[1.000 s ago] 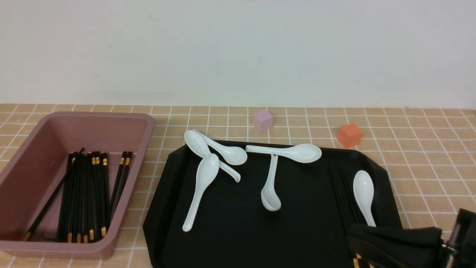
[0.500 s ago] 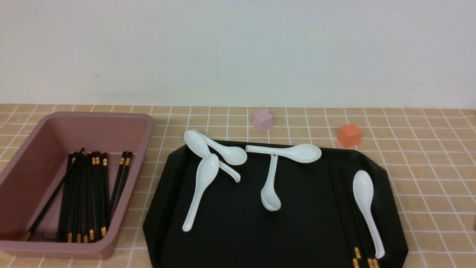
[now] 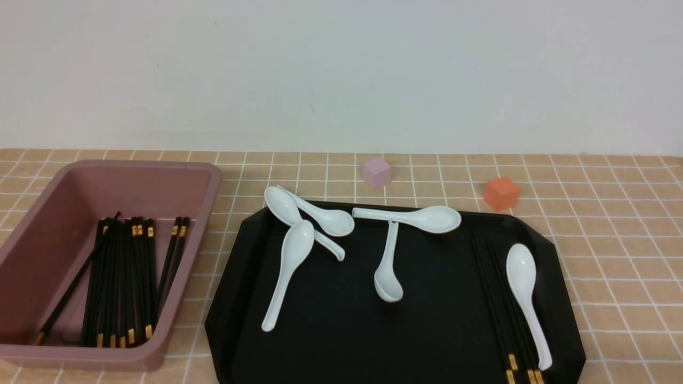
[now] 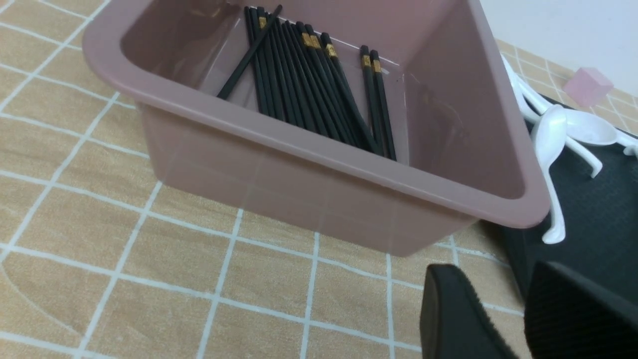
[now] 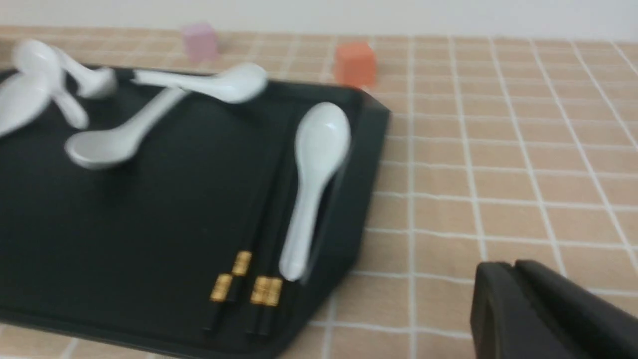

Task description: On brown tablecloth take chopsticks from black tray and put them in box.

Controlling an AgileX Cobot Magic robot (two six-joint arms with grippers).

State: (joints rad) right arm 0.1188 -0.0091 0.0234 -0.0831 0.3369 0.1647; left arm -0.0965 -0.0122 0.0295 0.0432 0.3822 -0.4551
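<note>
Plain pale wall [image 3: 341,74] behind; the brown tablecloth [image 3: 613,240] with its white grid covered the whole surface in the front view; neither arm showed there. Near the front edge, the chopsticks on the tray [image 3: 507,314] lay by the right side of the black tray [image 3: 331,330], long axis running near to far, gold-banded thick ends toward the camera, thin tips pointing away toward the wall; a white spoon [image 3: 525,293] lay just beside them on the right, bowl at the far end, whether touching could not be told. To the left of the tray sat the box [image 3: 176,176], already holding a bundle of chopsticks [image 3: 122,282], mostly the same near-to-far lie, bands at both ends, one stick crossing at a slant. Mid tray, more white spoons [image 3: 299,240] lay scattered, some overlapping, one poking past the far-left rim. Farther back on the cloth, a pink cube [image 3: 376,172] and an orange cube [image 3: 501,193], well apart from each other, both beyond the tray. Left gripper [image 4: 518,319] showed in the left wrist view only, over the cloth near the box corner, black fingers [image 4: 456,314] parted with a gap, holding nothing. Right gripper [image 5: 513,304] in the blurred right wrist view hung over bare cloth beside the tray; fingers looked pressed together, empty.
</note>
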